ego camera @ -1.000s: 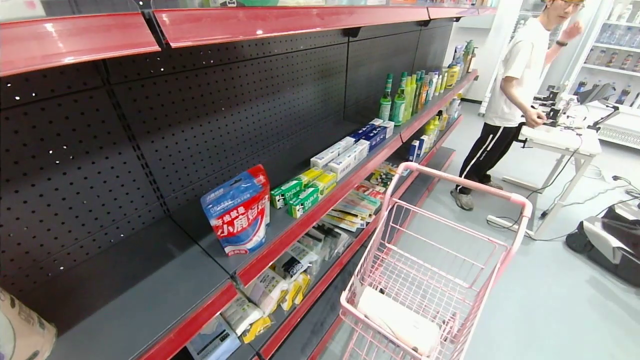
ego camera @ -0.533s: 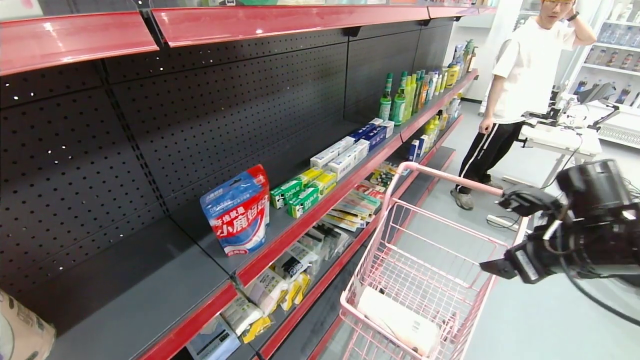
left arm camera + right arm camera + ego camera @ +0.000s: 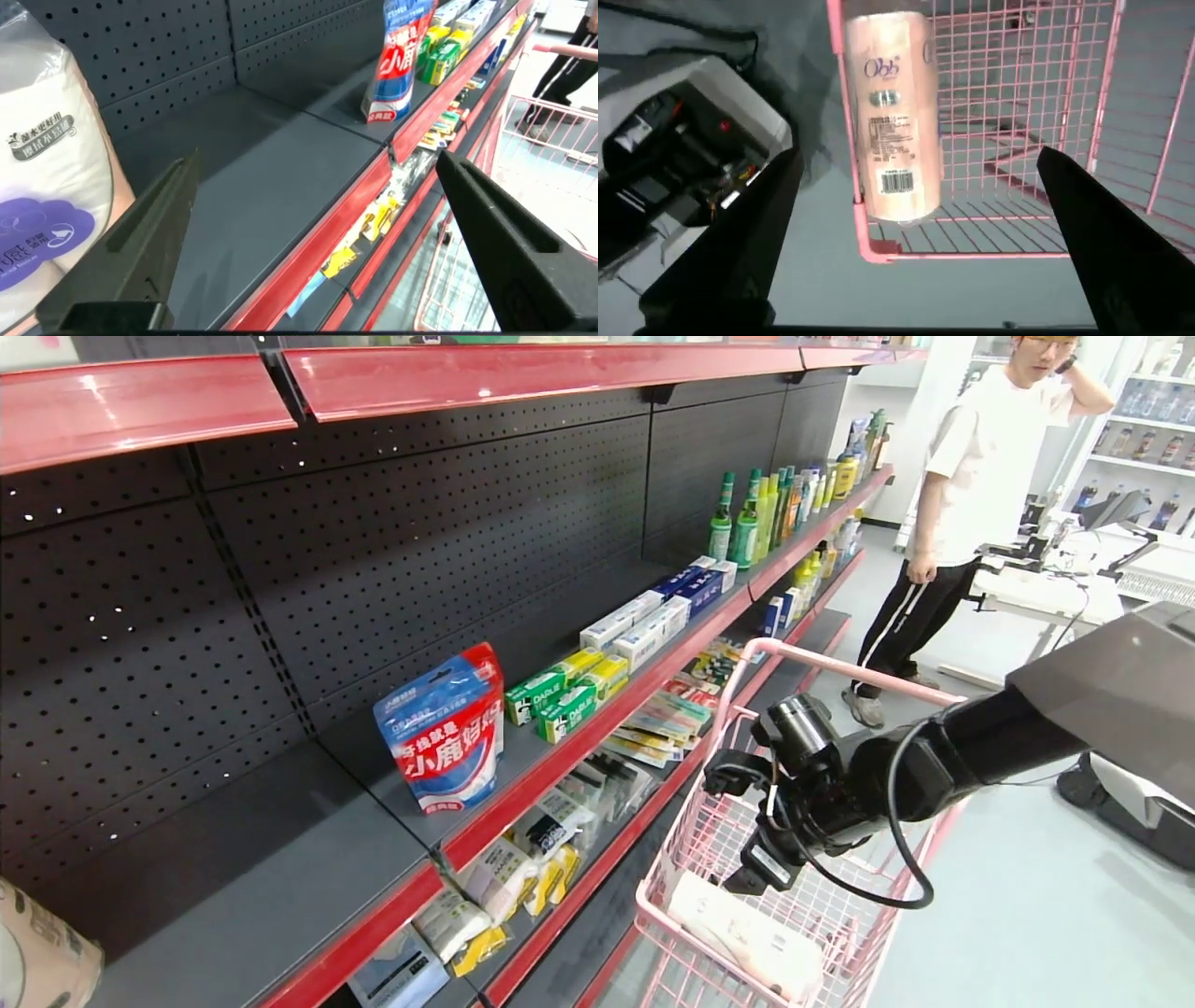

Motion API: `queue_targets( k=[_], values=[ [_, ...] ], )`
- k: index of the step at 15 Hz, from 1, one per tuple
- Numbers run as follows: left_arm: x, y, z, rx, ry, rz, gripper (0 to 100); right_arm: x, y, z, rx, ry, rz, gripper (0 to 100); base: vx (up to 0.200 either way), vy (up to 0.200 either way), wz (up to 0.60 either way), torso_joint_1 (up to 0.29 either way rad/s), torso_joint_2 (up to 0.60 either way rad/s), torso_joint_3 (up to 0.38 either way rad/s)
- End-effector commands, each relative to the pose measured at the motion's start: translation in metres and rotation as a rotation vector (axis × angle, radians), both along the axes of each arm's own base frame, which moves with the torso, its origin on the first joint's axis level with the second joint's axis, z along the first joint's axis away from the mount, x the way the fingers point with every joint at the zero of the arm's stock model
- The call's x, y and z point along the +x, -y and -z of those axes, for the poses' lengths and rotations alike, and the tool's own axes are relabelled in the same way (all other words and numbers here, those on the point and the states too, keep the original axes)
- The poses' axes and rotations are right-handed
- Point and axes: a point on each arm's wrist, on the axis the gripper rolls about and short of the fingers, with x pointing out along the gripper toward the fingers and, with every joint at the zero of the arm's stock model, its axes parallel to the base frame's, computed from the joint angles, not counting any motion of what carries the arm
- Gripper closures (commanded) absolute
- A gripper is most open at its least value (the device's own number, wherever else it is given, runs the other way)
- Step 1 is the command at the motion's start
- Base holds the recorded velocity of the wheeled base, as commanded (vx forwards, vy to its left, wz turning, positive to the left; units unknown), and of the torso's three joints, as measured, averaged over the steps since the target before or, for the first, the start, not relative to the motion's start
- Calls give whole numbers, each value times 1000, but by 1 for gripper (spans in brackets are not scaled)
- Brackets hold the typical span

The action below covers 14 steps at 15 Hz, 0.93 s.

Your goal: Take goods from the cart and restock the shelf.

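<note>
A pink wire cart (image 3: 845,672) stands beside the shelf, and a pale wrapped roll pack (image 3: 747,933) lies in its near end. My right gripper (image 3: 742,826) hangs open just above that pack, inside the cart's rim. Seen from the right wrist, the pack (image 3: 887,112) lies lengthwise against the cart's side (image 3: 990,247), and the gripper (image 3: 917,159) has nothing between its fingers. My left gripper (image 3: 318,159) is open over the bare grey shelf board (image 3: 280,177). A white tissue pack (image 3: 47,187) stands beside one finger (image 3: 140,252), and it is also at the head view's lower left (image 3: 37,952).
A blue and red pouch (image 3: 443,728) stands on the middle shelf, with green boxes (image 3: 565,695), white and blue boxes (image 3: 649,621) and bottles (image 3: 756,513) farther along. The shelf below (image 3: 523,868) holds packets. A white table (image 3: 1046,593) with cables stands beyond the cart.
My right arm has swung in from the right and come down over the cart, so its gripper now sits above the roll pack. The shelf goods and cart have not moved.
</note>
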Motion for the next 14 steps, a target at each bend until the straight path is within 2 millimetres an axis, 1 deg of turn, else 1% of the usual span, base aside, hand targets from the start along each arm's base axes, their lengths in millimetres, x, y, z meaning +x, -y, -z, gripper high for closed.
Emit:
queue_targets(
  k=[1,3,12,14],
  values=[
    [0,0,0,0,0,0,0,3,-4,27,-44,-57,-43,0,0,0,0,-80,100,85],
    [0,0,0,0,0,0,0,4,-3,35,-58,-76,-53,0,0,0,0,-71,146,76],
    [0,0,0,0,0,0,0,5,-6,50,-71,-110,-59,0,0,0,0,-74,170,90],
    [0,0,0,0,1,0,0,6,-7,57,-58,-131,-72,0,0,0,0,-71,186,100]
  ],
)
